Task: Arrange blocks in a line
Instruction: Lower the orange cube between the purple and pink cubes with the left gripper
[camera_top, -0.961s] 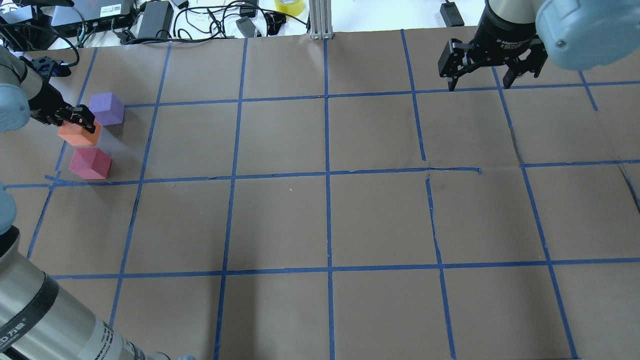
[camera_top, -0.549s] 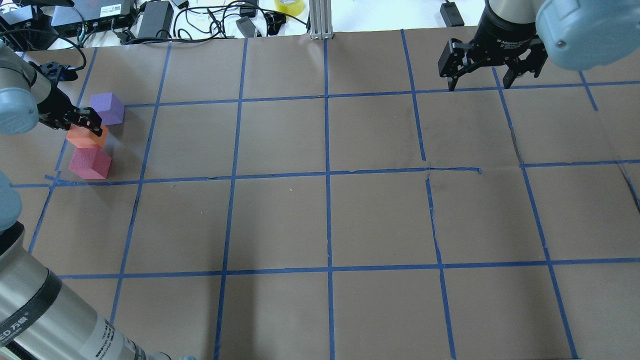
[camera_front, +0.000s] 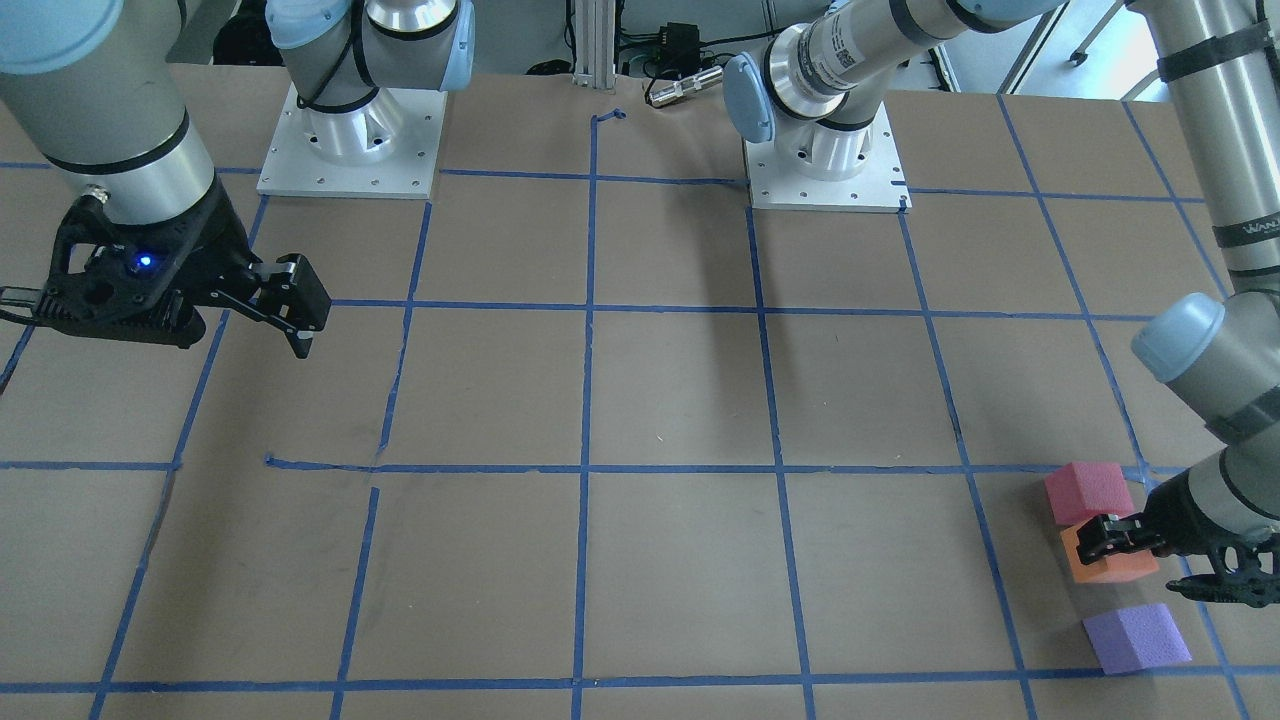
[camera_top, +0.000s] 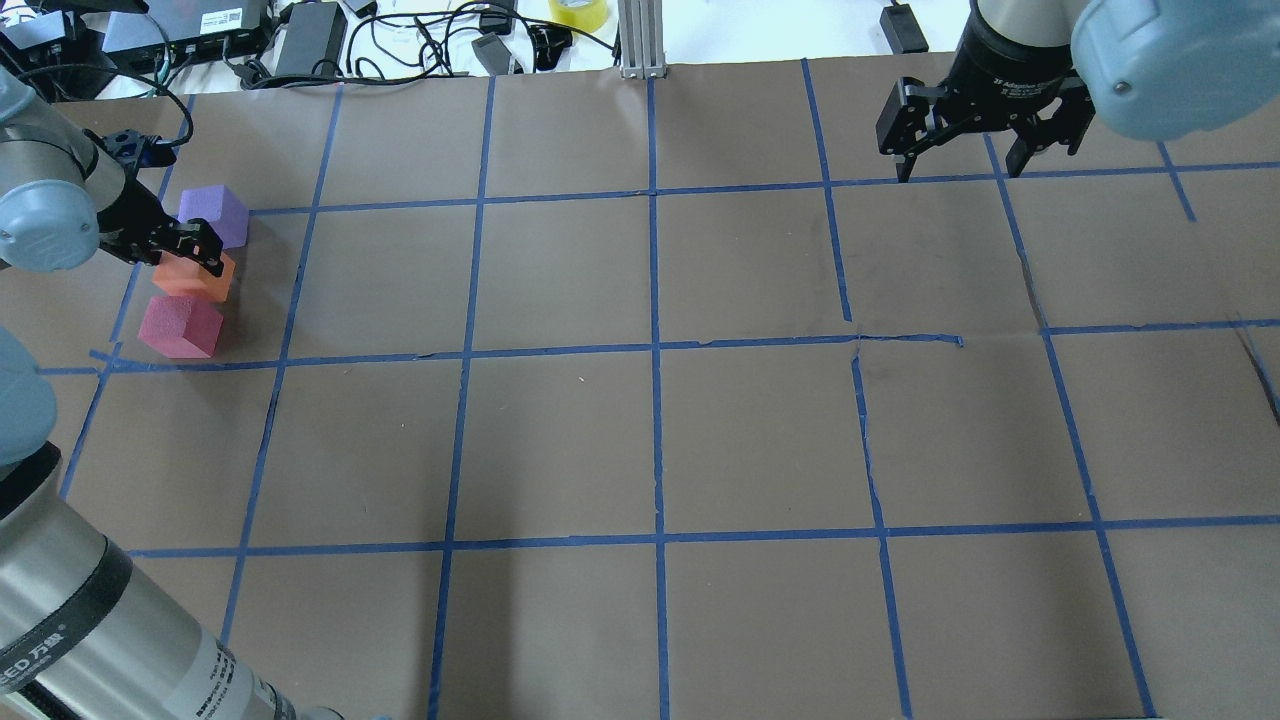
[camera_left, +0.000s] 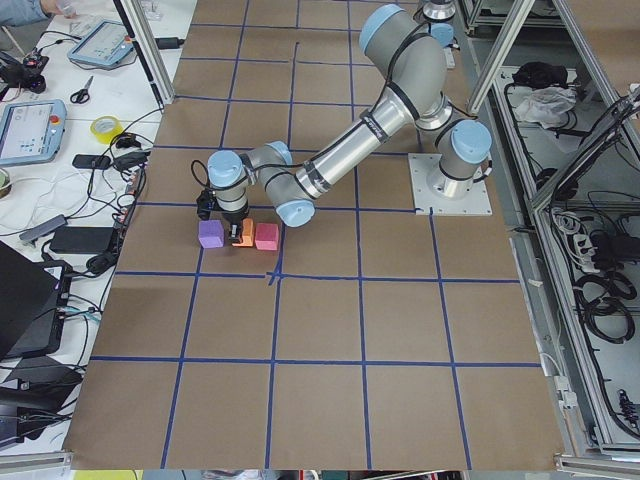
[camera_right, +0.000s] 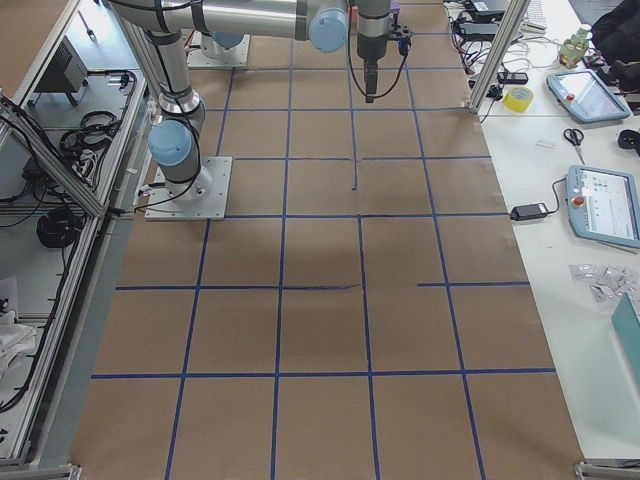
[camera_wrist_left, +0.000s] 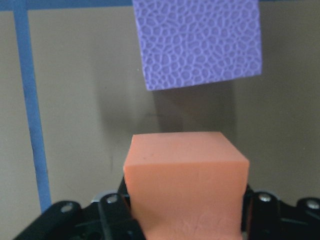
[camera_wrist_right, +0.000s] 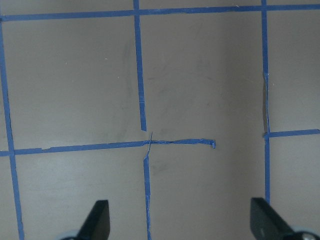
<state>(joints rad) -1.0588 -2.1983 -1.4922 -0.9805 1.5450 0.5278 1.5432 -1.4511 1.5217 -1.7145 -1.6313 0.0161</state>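
Observation:
Three foam blocks lie at the table's far left. The orange block sits between the purple block and the pinkish-red block. My left gripper is shut on the orange block. In the left wrist view the orange block fills the space between the fingers, with the purple block a short gap ahead. In the front view the pinkish-red, orange and purple blocks form a rough row. My right gripper is open and empty above the far right of the table.
Brown paper with a blue tape grid covers the table. Cables, power bricks and a yellow tape roll lie beyond the far edge. A metal post stands at the far middle edge.
My left gripper has lowered the orange block a little between the purple and pinkish-red blocks. The right arm has not moved.

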